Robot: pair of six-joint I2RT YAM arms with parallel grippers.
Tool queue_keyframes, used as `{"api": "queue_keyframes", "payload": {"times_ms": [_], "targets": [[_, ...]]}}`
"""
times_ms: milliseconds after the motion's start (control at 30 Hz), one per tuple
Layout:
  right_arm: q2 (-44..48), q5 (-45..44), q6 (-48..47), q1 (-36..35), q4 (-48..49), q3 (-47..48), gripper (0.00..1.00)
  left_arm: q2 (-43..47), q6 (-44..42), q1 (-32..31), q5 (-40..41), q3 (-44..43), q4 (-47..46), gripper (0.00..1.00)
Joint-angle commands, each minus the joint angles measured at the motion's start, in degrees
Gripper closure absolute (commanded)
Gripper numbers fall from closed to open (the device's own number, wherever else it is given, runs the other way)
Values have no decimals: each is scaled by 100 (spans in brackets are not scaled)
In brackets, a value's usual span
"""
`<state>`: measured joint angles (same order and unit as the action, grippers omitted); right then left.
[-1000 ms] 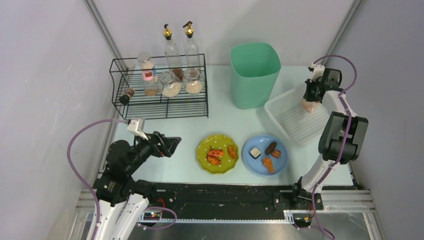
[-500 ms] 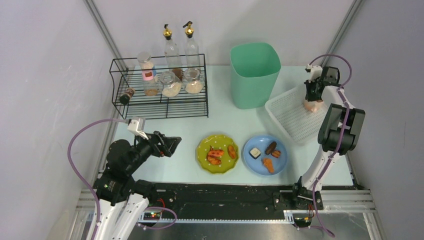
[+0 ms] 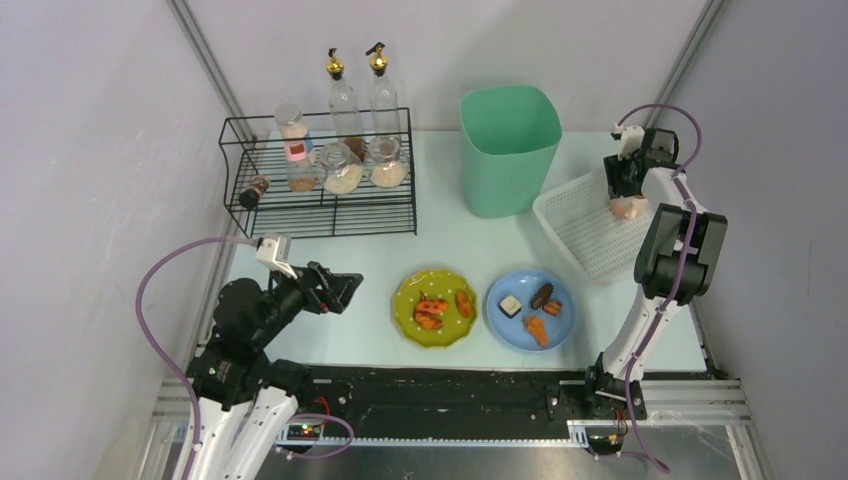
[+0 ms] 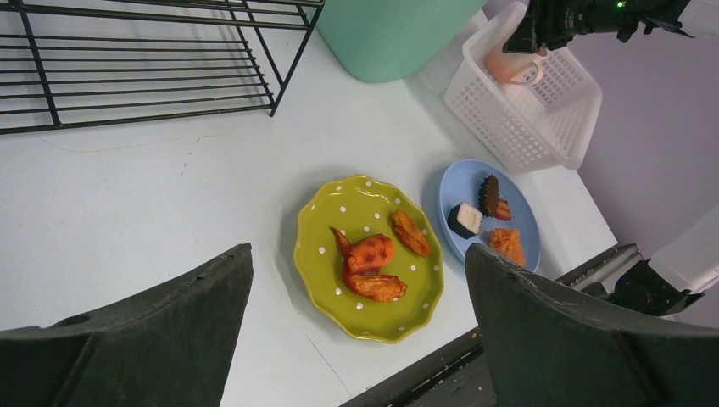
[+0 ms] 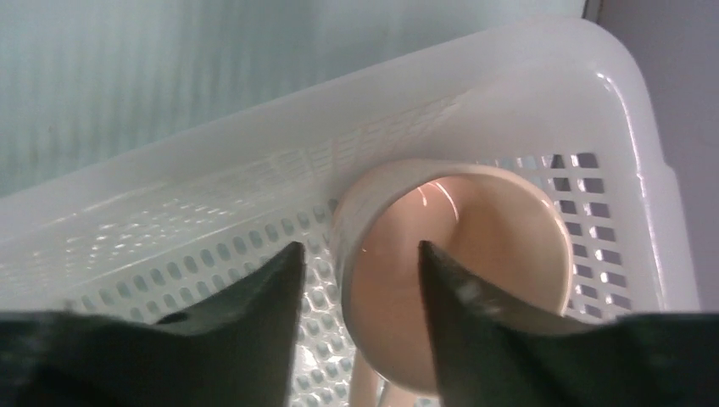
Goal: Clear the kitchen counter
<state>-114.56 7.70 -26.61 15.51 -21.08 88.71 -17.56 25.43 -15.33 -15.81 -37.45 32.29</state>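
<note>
Two plates apparently left to clear from the mint table (image 3: 450, 245) before the arms, green plate (image 3: 435, 307) and blue plate (image 3: 530, 309), both bearing food; one pink cup (image 5: 475, 254) lodged in the white basket (image 5: 254, 170), right gripper (image 5: 358, 254) fingers slackened astride its rim; left gripper (image 3: 340, 290) fingers spread, empty.

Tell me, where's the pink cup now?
The cup sits in the white basket at the counter's far right in the top view, beside the green bin, under the right gripper.
</note>
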Motion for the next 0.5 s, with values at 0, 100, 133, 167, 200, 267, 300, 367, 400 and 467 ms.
{"api": "queue_keyframes", "payload": {"times_ms": [0, 100, 133, 167, 200, 267, 300, 367, 400, 467], "targets": [[269, -261, -40, -28, 278, -83, 10, -5, -27, 38, -84, 23, -79, 2], [532, -452, -16, -83, 360, -243, 1, 17, -25, 39, -95, 19, -81, 2], [607, -480, -4, -105, 377, -268, 1, 16, -27, 39, -96, 19, -82, 2], [750, -537, 35, -120, 441, -326, 0, 14, -24, 39, -95, 19, -83, 2], [834, -579, 91, -158, 475, -391, 0, 19, -27, 39, -96, 19, -78, 2], [1063, -737, 168, -221, 512, -427, 1, 28, -29, 39, -94, 29, -75, 2], [1214, -753, 206, -244, 516, -434, 1, 39, -29, 37, -103, 28, -74, 2], [1476, -1046, 399, -329, 531, -453, 1, 56, -29, 39, -111, 32, -81, 2], [1662, -1195, 560, -402, 529, -467, 1, 58, -25, 39, -109, 40, -82, 2], [1945, -1445, 739, -586, 561, -514, 1, 48, -20, 39, -124, 36, -78, 2]]}}
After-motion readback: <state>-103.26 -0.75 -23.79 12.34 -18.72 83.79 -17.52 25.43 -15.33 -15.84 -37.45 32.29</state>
